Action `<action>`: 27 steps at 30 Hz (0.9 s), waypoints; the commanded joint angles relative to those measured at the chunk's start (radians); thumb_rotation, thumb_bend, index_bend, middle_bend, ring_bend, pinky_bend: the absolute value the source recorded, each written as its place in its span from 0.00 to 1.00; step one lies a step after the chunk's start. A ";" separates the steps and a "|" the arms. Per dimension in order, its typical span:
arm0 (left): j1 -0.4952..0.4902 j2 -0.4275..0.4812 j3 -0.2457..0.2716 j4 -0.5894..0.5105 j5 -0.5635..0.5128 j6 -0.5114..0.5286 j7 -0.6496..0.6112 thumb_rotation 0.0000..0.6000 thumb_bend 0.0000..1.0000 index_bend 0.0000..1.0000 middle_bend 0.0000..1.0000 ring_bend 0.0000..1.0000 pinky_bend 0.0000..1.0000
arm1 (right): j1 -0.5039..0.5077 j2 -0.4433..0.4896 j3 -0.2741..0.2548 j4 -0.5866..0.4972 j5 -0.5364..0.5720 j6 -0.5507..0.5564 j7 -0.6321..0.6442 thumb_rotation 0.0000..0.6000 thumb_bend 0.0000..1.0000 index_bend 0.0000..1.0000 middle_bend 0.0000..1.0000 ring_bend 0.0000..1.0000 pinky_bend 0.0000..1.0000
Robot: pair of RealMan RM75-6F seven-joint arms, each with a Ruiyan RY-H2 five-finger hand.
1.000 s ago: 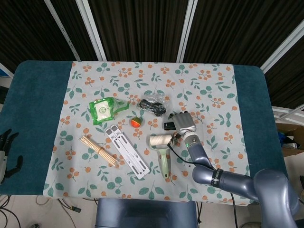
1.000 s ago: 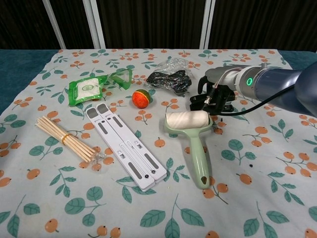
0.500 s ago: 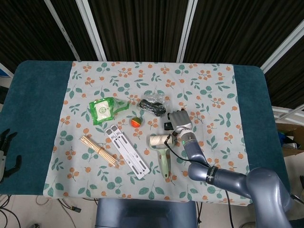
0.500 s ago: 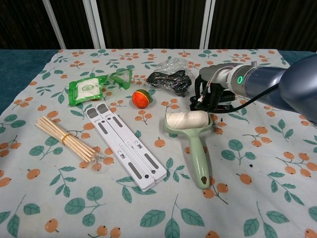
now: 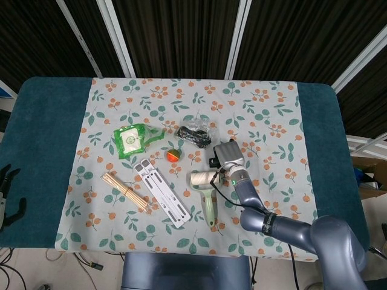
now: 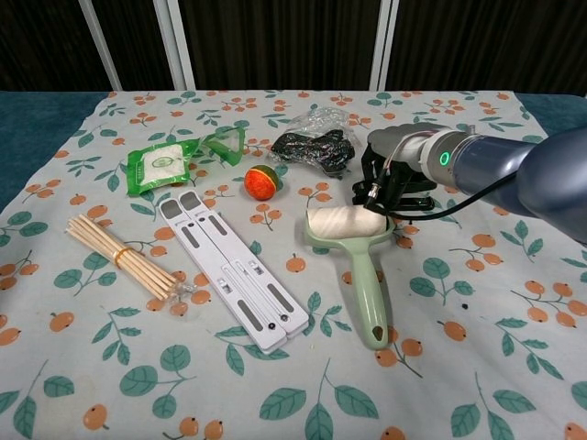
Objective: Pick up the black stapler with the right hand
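The black stapler lies on the floral cloth just right of centre, and only its left end shows from under my right hand. In the chest view the stapler is a dark sliver below the right hand, whose dark fingers hang down over its left end. I see no grip on it; it rests flat on the cloth. My left hand hangs off the table's left edge, fingers apart and holding nothing.
A green-handled lint roller lies right against the stapler's near side. An orange ball and a clear bag of black cable sit to the left and behind. Further left are a green packet, a white folding stand and bundled sticks.
My right hand has slid a little left and away over the stapler, covering more of it. The stapler has stayed in place, and the left hand has not moved.
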 commanded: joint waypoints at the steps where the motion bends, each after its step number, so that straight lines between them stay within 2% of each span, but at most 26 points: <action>1: 0.000 0.000 0.000 -0.001 -0.001 0.000 0.000 1.00 0.49 0.10 0.00 0.00 0.01 | -0.012 -0.001 0.005 0.002 -0.033 0.000 0.034 1.00 0.40 0.56 0.57 0.45 0.24; 7: 0.003 0.007 0.000 -0.014 -0.018 -0.009 -0.001 1.00 0.50 0.12 0.00 0.00 0.01 | -0.031 0.017 0.015 -0.017 -0.078 0.014 0.080 1.00 0.43 0.56 0.57 0.45 0.24; 14: 0.004 0.006 -0.005 -0.020 -0.026 -0.006 -0.003 1.00 0.51 0.12 0.00 0.00 0.01 | -0.060 0.089 0.033 -0.099 -0.117 0.037 0.126 1.00 0.43 0.57 0.57 0.48 0.24; 20: 0.006 0.005 -0.006 -0.023 -0.030 -0.002 0.002 1.00 0.52 0.12 0.00 0.00 0.01 | -0.069 0.155 0.028 -0.164 -0.134 0.076 0.091 1.00 0.43 0.57 0.57 0.48 0.24; 27: 0.007 0.005 -0.008 -0.023 -0.031 -0.001 0.000 1.00 0.52 0.12 0.00 0.00 0.01 | -0.083 0.250 0.032 -0.293 -0.170 0.163 0.039 1.00 0.43 0.57 0.57 0.47 0.24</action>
